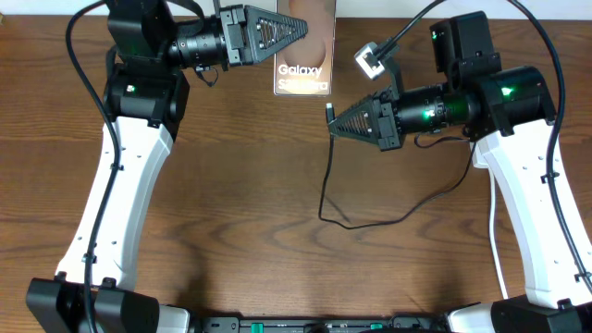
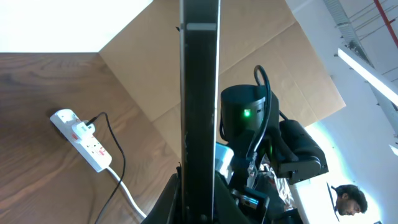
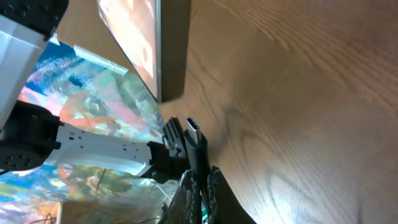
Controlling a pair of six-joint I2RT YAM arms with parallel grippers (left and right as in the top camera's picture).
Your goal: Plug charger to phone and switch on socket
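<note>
Dark wood-grain table (image 1: 240, 203) carries the work, with 2 arms reaching in from the near edge. Step 1 of 2, mating charger to phone, is in hand and not yet complete. Left gripper (image 1: 291, 30) is clamped on the phone (image 1: 310, 60) at the far centre, holding it edge-on between its fingers. The phone's lower end is clear of the wood. Right gripper (image 1: 340, 122) is closed tight on the charger (image 3: 194, 140) just behind its connector tip. That tip points at the phone from the near right, close to its end but apart from it. The cable trails slack toward the near side, then back to the right. Judgement: the next move calls for squaring the tip with the port, then a short straight push; the port itself is not visible. The socket (image 2: 81, 140) lies flat on the right side with a white plug seated; switching it on is step 2, not yet begun. Surface shows brown grain with some glare. Beyond it stand a cardboard panel (image 2: 249, 50) and 1 person (image 2: 348, 198), low in the left wrist view.
</note>
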